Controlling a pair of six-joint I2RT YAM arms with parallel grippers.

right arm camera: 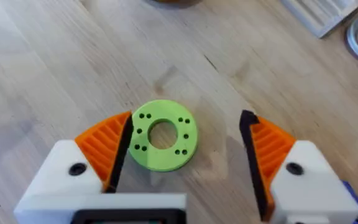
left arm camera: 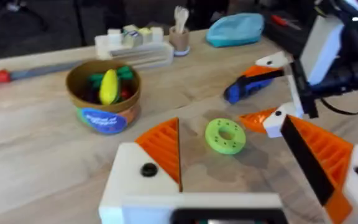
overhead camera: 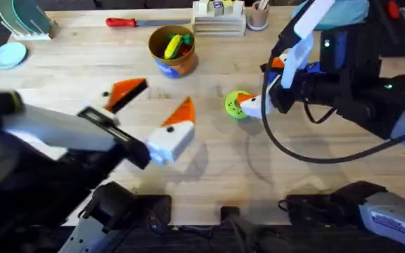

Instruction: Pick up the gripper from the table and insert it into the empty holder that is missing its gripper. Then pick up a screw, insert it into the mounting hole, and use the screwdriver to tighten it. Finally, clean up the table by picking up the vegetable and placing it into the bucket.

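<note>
A: Light wood table (overhead camera: 209, 151). Bucket (overhead camera: 172, 50) upper centre of overhead view, vegetables already inside. Right gripper (right arm camera: 185, 155) spread, straddling the green disc (right arm camera: 163, 135). Left gripper (overhead camera: 157, 116) spread, empty, mid-left.

B: Risk?

A: Judgement: closing now grabs the disc, not a task part. Bucket label illegible; screwdriver (left arm camera: 253, 84) lies right of centre in the left wrist view.

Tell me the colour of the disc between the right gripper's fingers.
Bright green disc, with small holes round its ring; clearest in the right wrist view.
</note>
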